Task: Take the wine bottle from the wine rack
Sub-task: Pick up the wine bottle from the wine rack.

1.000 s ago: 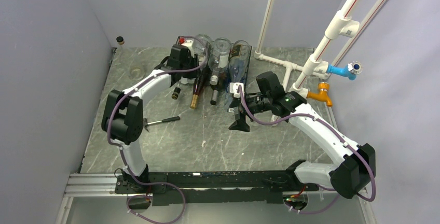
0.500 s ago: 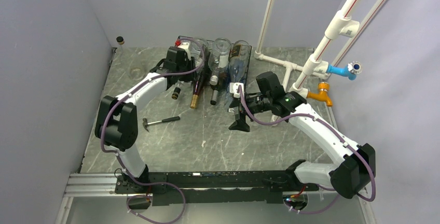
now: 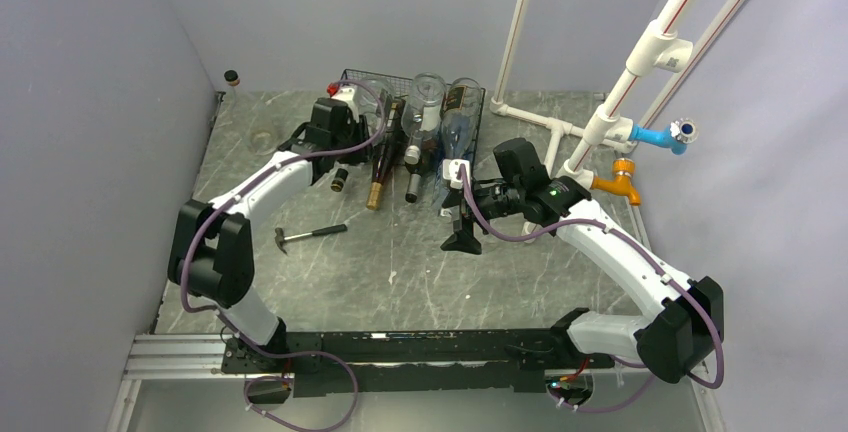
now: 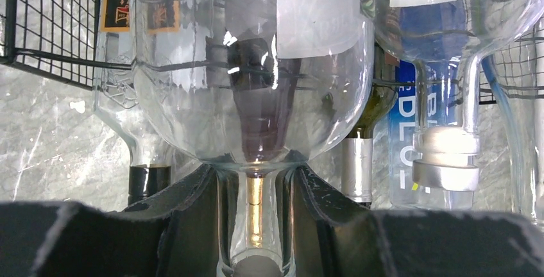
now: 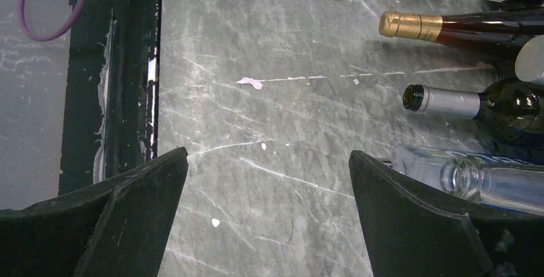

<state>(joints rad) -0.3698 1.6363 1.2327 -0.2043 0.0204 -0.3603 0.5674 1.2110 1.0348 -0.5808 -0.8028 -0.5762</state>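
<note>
The black wire wine rack (image 3: 478, 102) stands at the back of the table with several bottles lying in it, necks toward me. My left gripper (image 4: 256, 222) is shut on the neck of a clear glass wine bottle (image 4: 256, 65), whose round body fills the left wrist view above the fingers (image 4: 186, 226). From above, the left gripper (image 3: 352, 112) sits at the rack's left end. My right gripper (image 5: 266, 161) hangs open over bare table, nothing between its fingers; from above, the right gripper (image 3: 462, 237) is in front of the rack's right end.
A dark bottle with gold foil (image 3: 378, 174), a green bottle with a silver cap (image 3: 413, 180) and a clear blue-labelled bottle (image 3: 446, 167) stick out of the rack. A small hammer (image 3: 310, 235) lies left of centre. White pipes with taps (image 3: 620, 102) rise at the back right.
The left arm has swung to the left and its wrist has shifted left and toward me, still shut on the clear bottle's neck. The right arm has not moved.
</note>
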